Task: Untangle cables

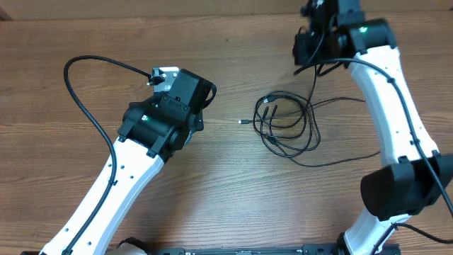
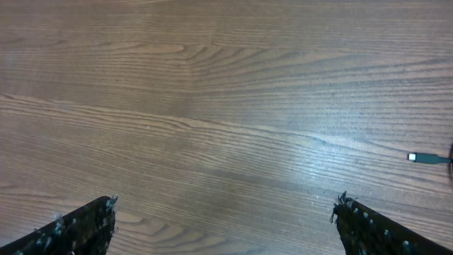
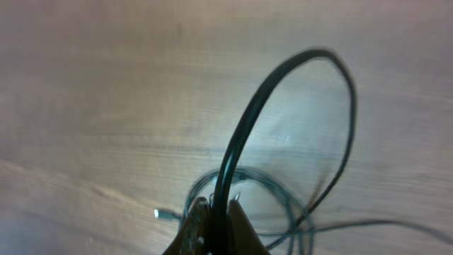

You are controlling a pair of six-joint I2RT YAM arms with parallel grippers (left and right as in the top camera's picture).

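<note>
Overhead: thin black tangled cables (image 1: pixel 287 126) lie on the wooden counter (image 1: pixel 212 198), right of centre.

Left wrist: left fingers (image 2: pixel 78 228) spread wide over bare wood.

Right wrist: right fingers (image 3: pixel 244 237) pinch one strand. Pulling may tighten the knot or drag everything along.

cables (image 1: pixel 287 126): black, silvery tips; table (image 1: pixel 212 191): brown wood grain; arms (image 1: pixel 120 185): white, black joints

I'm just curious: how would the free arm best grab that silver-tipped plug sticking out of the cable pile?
I'd pinch the plug on its body behind the silver tip, coming straight down from the side of the open left gripper. It lies flat on the table, pointing away from the cables, so nothing crowds it there.
</note>
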